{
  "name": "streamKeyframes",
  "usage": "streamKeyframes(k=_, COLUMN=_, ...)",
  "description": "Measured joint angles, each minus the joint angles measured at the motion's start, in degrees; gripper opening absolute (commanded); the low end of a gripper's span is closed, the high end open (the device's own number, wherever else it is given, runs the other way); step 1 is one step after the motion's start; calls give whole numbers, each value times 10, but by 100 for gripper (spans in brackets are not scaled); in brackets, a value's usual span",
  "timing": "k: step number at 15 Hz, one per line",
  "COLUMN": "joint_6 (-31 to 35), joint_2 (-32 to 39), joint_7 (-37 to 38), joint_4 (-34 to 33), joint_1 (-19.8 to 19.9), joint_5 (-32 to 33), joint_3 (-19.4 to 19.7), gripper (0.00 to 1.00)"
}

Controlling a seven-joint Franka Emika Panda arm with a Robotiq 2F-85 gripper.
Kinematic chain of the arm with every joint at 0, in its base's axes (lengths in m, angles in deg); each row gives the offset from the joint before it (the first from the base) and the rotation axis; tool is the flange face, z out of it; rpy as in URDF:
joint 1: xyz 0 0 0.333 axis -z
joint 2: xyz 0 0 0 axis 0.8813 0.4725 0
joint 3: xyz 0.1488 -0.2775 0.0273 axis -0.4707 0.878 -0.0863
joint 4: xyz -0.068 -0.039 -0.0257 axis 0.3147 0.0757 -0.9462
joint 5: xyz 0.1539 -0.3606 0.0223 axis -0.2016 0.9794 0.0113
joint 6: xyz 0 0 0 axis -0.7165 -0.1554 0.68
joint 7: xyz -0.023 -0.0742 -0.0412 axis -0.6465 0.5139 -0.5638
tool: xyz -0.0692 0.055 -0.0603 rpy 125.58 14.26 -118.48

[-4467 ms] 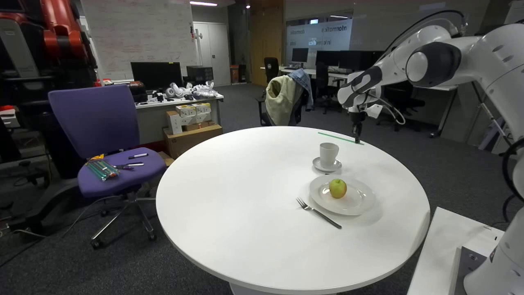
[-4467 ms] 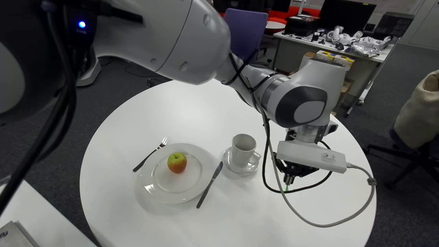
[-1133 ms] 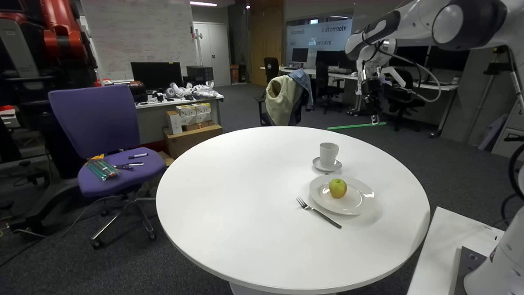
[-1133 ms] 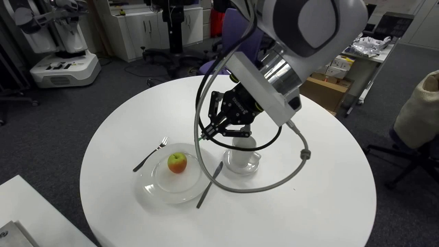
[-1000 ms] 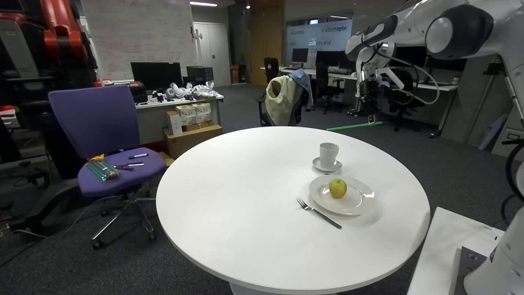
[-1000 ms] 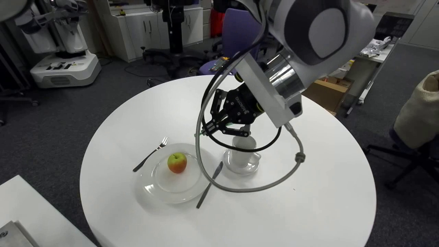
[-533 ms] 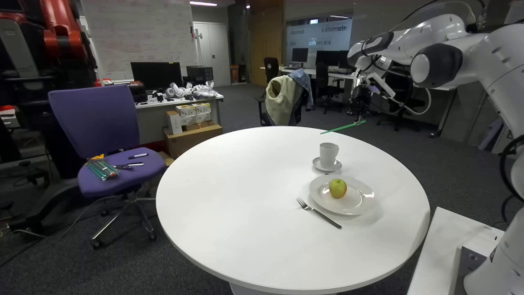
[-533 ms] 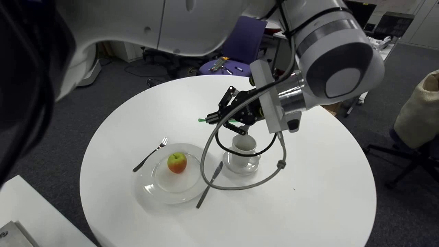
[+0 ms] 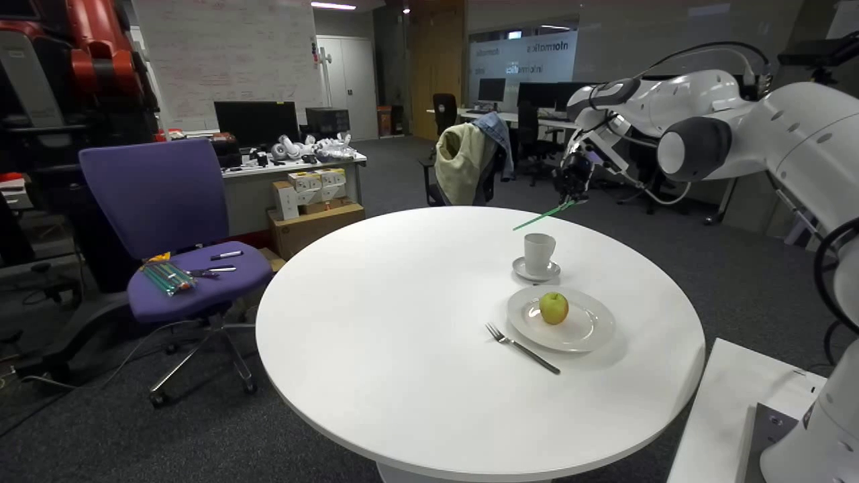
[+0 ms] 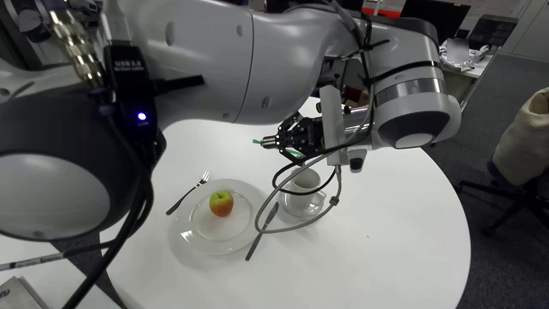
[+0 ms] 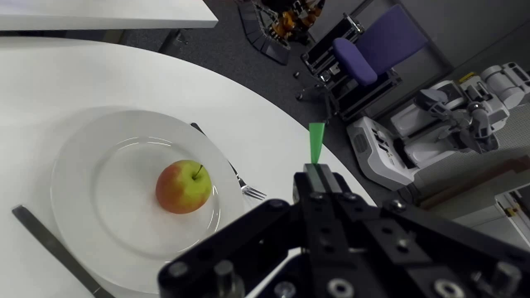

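My gripper (image 9: 570, 200) is shut on a green straw (image 9: 540, 217) and holds it tilted in the air above the table. One end of the straw slopes down near the white cup (image 9: 539, 252); whether it is over the cup's mouth I cannot tell. In an exterior view the gripper (image 10: 268, 142) lies nearly level, with a short straw end (image 10: 256, 141) past its fingertips. The cup (image 10: 306, 179) stands upright on a saucer (image 10: 300, 212). In the wrist view the closed fingertips (image 11: 318, 167) show a green straw end (image 11: 316, 140) sticking out; the cup is out of view.
A white plate (image 10: 193, 234) with a red-green apple (image 10: 221, 204) stands beside the cup. A fork (image 10: 188, 195) and a knife (image 10: 262, 231) lie either side of the plate on the round white table (image 9: 376, 335). A loose cable (image 10: 274, 231) hangs below the wrist.
Earlier the straw lay on the table at the gripper. It has been lifted, and the wrist has turned and tilted. Lately the gripper moved toward the cup and the straw's far end dropped.
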Motion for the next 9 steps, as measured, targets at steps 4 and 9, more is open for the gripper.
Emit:
streamKeyframes(k=4, joint_6=-3, joint_2=36, joint_7=49, joint_4=-42, joint_1=8, joint_5=-25, joint_3=-9, gripper=0)
streamKeyframes(k=9, joint_6=-3, joint_2=37, joint_7=63, joint_4=-67, joint_1=28, joint_5=-15, joint_3=-33, gripper=0)
